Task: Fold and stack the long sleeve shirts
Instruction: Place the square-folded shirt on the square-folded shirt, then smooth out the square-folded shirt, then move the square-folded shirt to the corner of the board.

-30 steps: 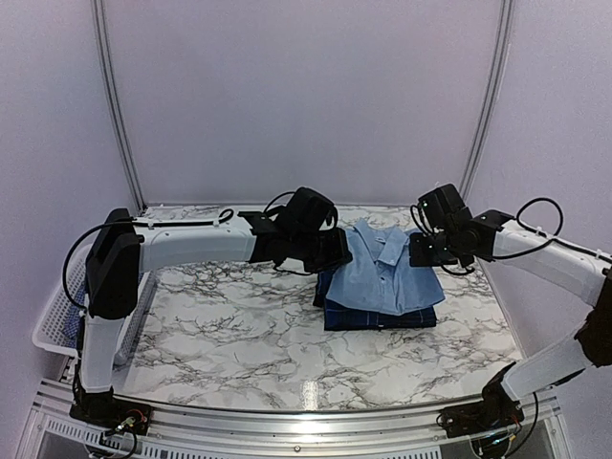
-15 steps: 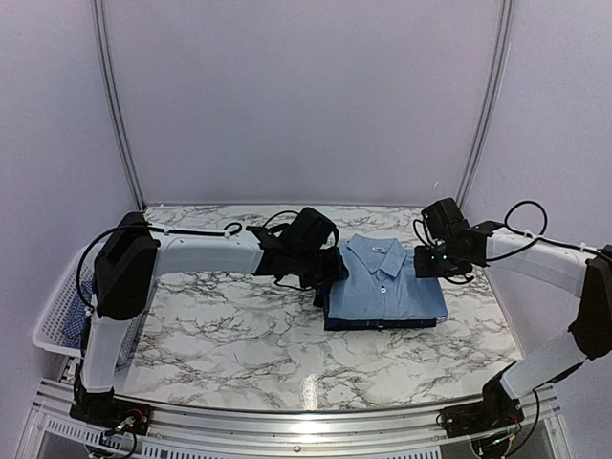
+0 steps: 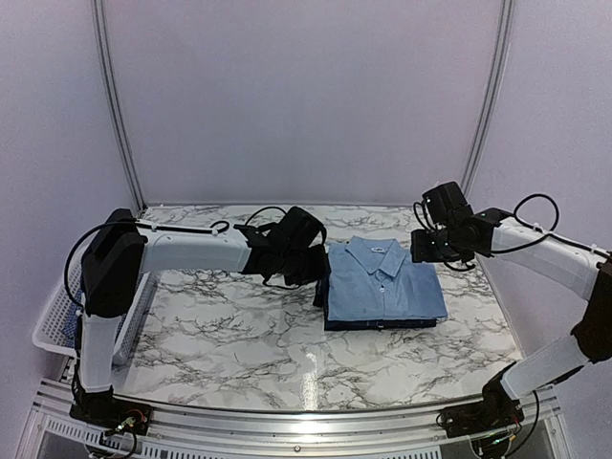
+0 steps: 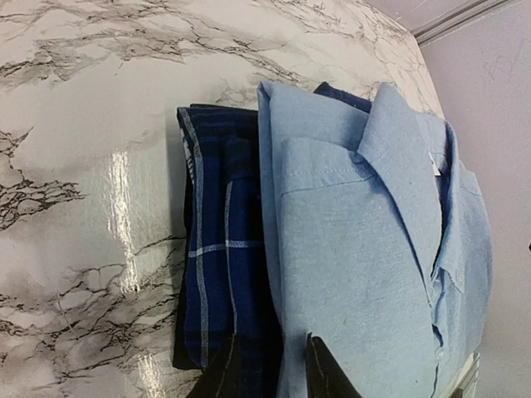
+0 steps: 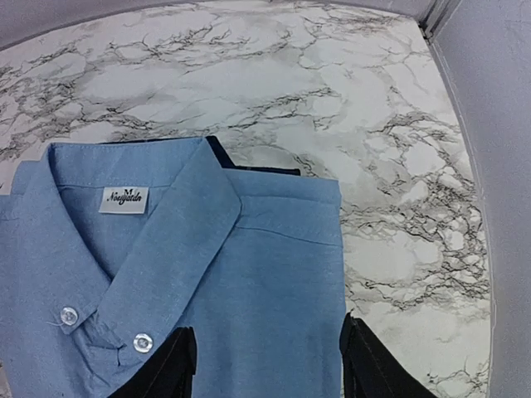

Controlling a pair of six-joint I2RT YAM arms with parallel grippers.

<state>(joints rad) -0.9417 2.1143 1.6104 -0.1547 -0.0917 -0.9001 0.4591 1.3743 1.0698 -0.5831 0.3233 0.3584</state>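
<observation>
Light blue shirt (image 3: 384, 280): folded, collar up and pointing to the far wall; it is the top layer of the stack.
Navy plaid shirt (image 4: 217, 274): folded directly under the light blue shirt, its edge sticking out along that shirt's left side and near edge.
Left gripper (image 4: 270, 377): just off the light blue shirt's left edge, over the plaid edge; fingers (image 4: 325, 375) parted narrowly, nothing pinched.
Right gripper (image 5: 265, 369): above the light blue shirt's right shoulder, beside the collar; fingers (image 5: 371, 365) set wide, clear of the cloth.
Collar detail: white label (image 5: 124, 199) inside the neck, two pale buttons (image 5: 143, 341) on the collar points.
Marble table (image 3: 229, 330): bare surface to the left of and in front of the light blue shirt.
White basket (image 3: 50, 330): well to the left of the light blue shirt, at the table's edge; a scrap of blue cloth shows inside.
</observation>
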